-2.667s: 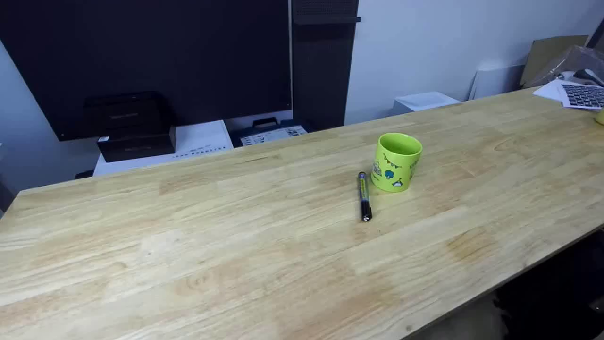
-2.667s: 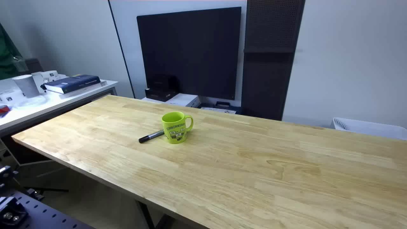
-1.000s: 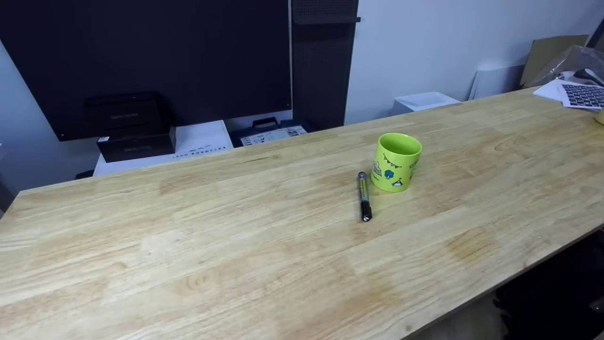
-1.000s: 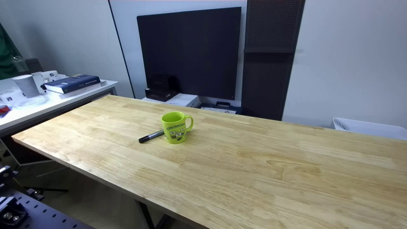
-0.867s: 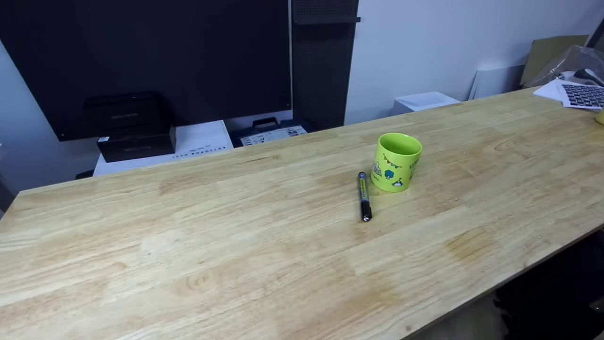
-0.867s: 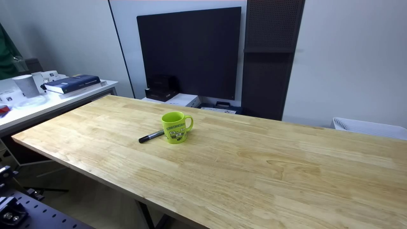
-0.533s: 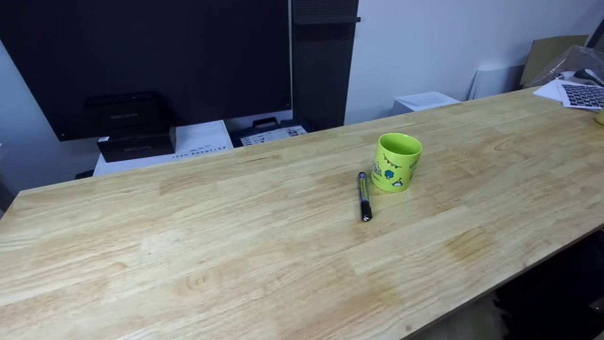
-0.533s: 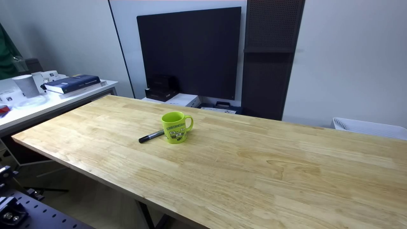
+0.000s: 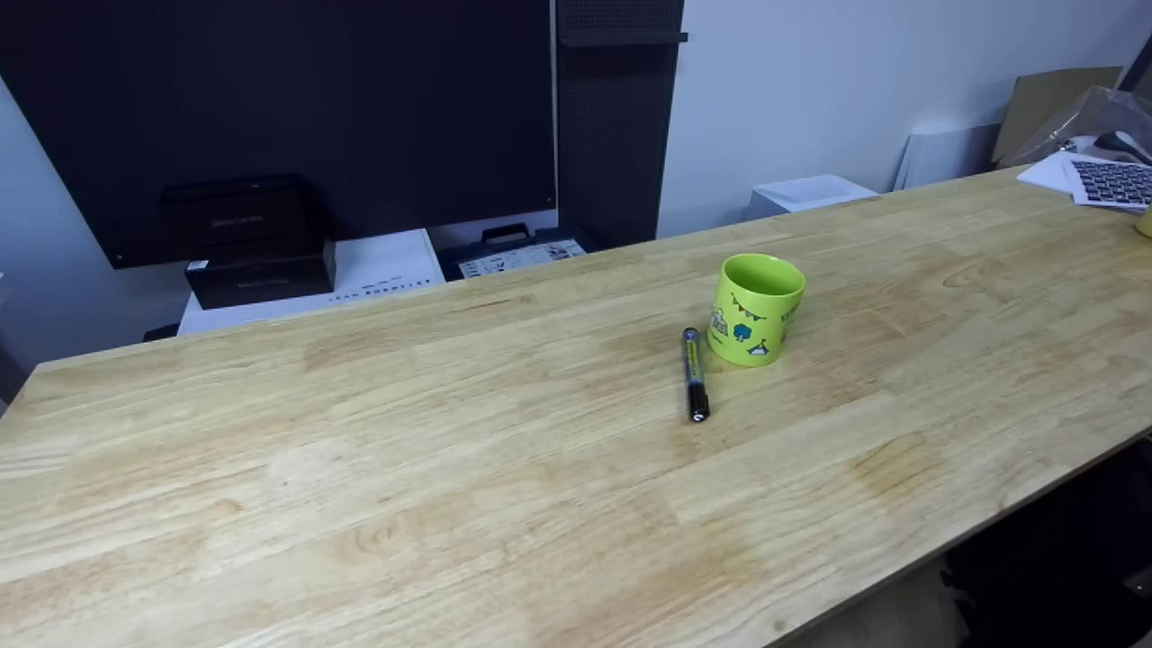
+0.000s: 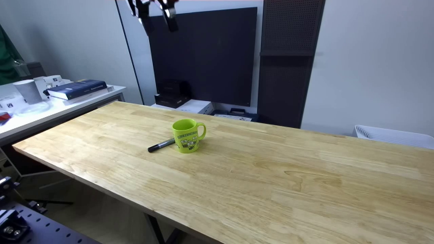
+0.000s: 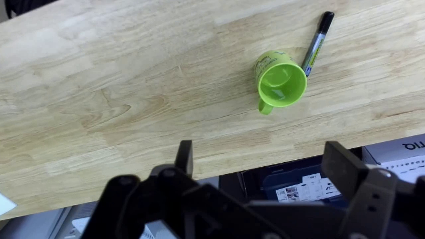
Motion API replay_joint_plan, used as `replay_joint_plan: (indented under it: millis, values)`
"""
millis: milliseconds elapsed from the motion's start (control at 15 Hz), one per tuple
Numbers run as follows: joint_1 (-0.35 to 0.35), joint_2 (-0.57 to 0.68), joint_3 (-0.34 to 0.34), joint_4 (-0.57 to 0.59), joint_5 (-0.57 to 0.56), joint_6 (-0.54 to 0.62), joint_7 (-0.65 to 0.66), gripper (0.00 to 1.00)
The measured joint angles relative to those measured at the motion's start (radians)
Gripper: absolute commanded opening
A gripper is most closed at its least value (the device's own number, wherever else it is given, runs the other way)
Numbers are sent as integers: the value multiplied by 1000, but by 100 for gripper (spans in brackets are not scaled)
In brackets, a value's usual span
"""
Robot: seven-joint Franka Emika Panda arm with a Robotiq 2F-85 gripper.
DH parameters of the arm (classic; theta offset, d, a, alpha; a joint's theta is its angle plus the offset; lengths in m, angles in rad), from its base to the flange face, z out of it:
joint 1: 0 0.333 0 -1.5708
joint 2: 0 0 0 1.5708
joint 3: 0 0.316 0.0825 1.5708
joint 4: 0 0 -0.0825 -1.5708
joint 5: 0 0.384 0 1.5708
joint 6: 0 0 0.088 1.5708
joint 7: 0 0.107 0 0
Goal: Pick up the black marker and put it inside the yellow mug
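The black marker [image 9: 696, 376] lies flat on the wooden table just beside the yellow mug [image 9: 754, 324]. The mug stands upright with printed drawings on its side. In an exterior view the marker [image 10: 160, 145] has one end behind the mug [image 10: 188, 139]. In the wrist view the marker [image 11: 317, 46] and the mug [image 11: 282, 83] lie beyond my fingertips, toward the upper right, and the mug's inside shows no contents. My gripper [image 11: 259, 146] is open with nothing between its fingers. In an exterior view the gripper [image 10: 159, 28] hangs high above the table.
The table [image 9: 405, 477] has a far edge; behind it stand black boxes [image 9: 261, 270], a white box [image 9: 387, 261] and a dark case [image 9: 522, 252]. A keyboard-like sheet [image 9: 1114, 184] lies at the table's far right. A white side table [image 10: 117, 89] holds a blue book [image 10: 78, 88].
My gripper has come into an exterior view from the top edge; it was out of view half a second ago. The marker and the mug have not moved.
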Motion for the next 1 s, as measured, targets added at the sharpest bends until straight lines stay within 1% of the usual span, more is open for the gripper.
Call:
replay_joint_plan:
  millis: [67,200,333,400,800,1000]
  values:
    - [3,64,1,13,0,55,1,100]
    - [23,183,3,54,12,119,7,100]
    - [60,275,1,106,54,131,-3,100]
    - [73,300,-2,120,58,132,-5,100]
    - [84,298,-25,115,47,134,-3,100]
    - [94,336,-24,112,6,194,80,100]
